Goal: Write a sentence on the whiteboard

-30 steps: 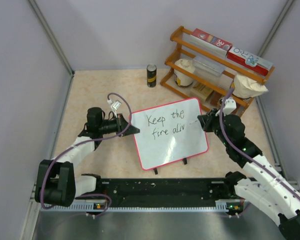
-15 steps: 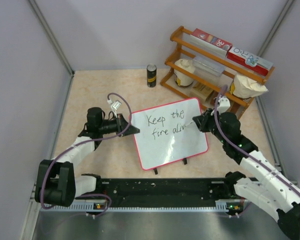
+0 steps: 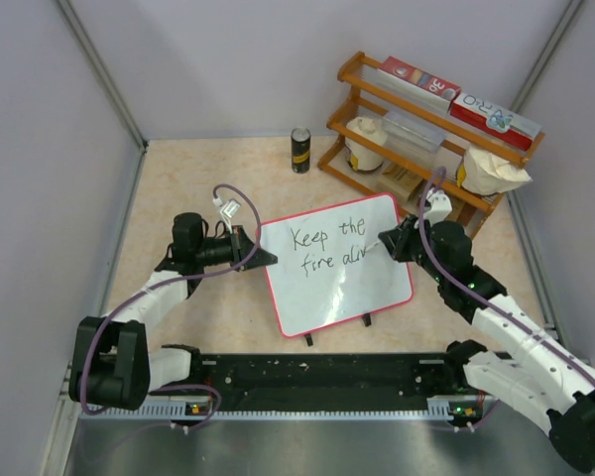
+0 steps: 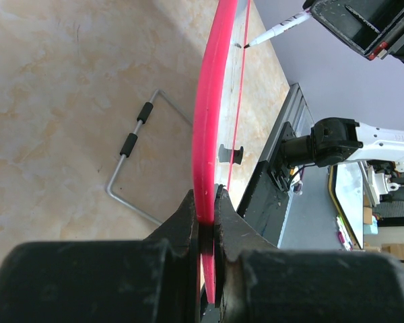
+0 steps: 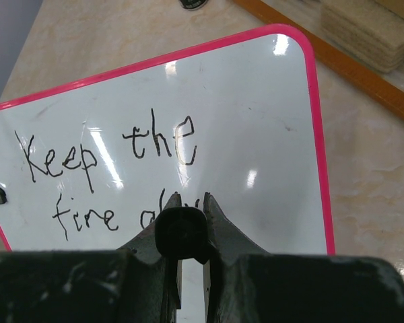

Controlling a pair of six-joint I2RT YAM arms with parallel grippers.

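— Where is the whiteboard (image 3: pixel 349 290)?
— In the middle of the table, between the two arms. The wooden rack (image 3: pixel 431 129) stands beyond it to the far right. The left gripper (image 4: pixel 205 202) is pinched closed on the pink rim at the board's left edge, steadying it.
— And the right gripper (image 5: pixel 188 200)?
— It's clamped around a marker (image 4: pixel 277 29). The tip is at the right end of the lower line, but I can't tell if it touches.
— How far along is the sentence (image 3: pixel 327 248)?
— It reads "Keep the" above and "fire aliv" below, so I judge it one letter short.
— So the next move?
— Probably a small "e" just right of the "v", drawn as a tight loop with light pressure. The left hold needs to be firm so the board doesn't slide. There is bare white before the right rim, so it should fit.
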